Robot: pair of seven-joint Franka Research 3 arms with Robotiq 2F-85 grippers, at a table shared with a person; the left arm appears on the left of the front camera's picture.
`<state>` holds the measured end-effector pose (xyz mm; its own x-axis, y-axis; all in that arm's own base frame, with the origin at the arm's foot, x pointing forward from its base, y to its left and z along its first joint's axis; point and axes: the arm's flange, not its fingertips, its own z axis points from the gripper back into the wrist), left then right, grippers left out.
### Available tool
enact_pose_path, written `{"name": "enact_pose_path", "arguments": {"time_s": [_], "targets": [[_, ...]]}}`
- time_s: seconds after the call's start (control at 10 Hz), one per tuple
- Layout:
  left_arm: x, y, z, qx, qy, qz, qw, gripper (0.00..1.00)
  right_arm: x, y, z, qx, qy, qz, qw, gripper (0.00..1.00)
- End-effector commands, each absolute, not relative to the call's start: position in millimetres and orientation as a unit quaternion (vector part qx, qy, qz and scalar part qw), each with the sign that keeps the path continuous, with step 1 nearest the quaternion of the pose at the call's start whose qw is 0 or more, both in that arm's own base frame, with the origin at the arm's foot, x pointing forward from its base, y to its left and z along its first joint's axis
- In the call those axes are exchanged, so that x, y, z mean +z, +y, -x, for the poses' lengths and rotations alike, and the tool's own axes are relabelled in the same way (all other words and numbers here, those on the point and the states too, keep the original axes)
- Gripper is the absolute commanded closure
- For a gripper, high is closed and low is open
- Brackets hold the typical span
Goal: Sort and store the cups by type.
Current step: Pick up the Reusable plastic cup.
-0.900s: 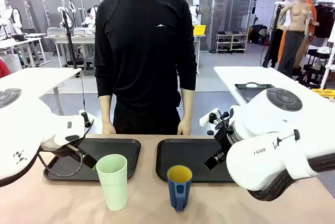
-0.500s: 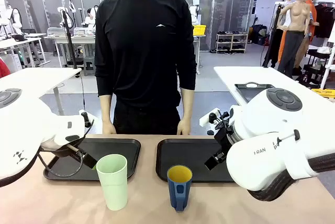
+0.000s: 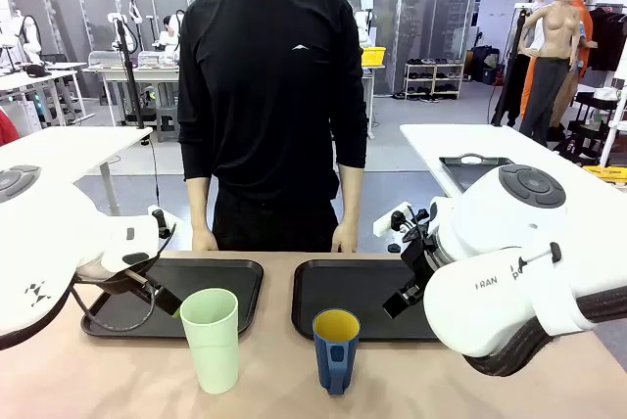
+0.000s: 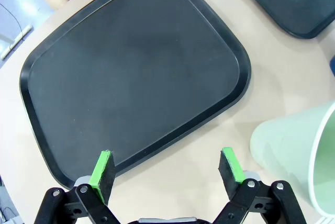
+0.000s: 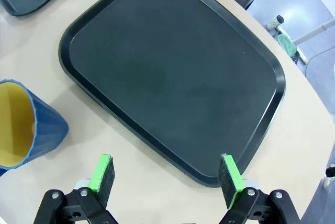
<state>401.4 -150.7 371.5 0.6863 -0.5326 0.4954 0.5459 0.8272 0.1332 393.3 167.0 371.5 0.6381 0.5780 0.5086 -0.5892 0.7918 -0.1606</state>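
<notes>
A tall pale mint-green tumbler (image 3: 212, 339) stands upright on the tan table, near its front edge and left of centre; its side also fills the lower right corner of the left wrist view (image 4: 299, 145). To its right stands a shorter dark blue mug (image 3: 335, 350) with a yellow inside, its handle facing the camera; the right wrist view has it at the left edge (image 5: 23, 130). My left gripper (image 4: 166, 171) hangs open over the near rim of the left tray, with nothing between its fingers. My right gripper (image 5: 166, 174) is open and empty above the right tray's near rim.
Two empty black trays lie side by side behind the cups, the left tray (image 3: 235, 270) and the right tray (image 3: 304, 311). A person in black stands at the far edge with both arms hanging down. Bare tabletop surrounds the cups.
</notes>
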Motion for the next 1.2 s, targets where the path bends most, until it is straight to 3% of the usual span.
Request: {"name": "enact_pose_path", "arguments": {"time_s": [0.0, 0.9, 1.1], "targets": [[372, -150, -401, -0.293, -0.266, 0.013, 0.918, 0.00, 371, 167, -393, 0.322, -0.277, -0.011, 0.905, 0.00], [373, -149, -402, -0.294, -0.257, 0.009, 0.920, 0.00, 374, 166, -393, 0.319, -0.274, -0.020, 0.907, 0.00], [391, -155, -397, -0.292, -0.267, 0.019, 0.918, 0.00, 397, 172, -383, 0.318, -0.287, -0.029, 0.903, 0.00]]}}
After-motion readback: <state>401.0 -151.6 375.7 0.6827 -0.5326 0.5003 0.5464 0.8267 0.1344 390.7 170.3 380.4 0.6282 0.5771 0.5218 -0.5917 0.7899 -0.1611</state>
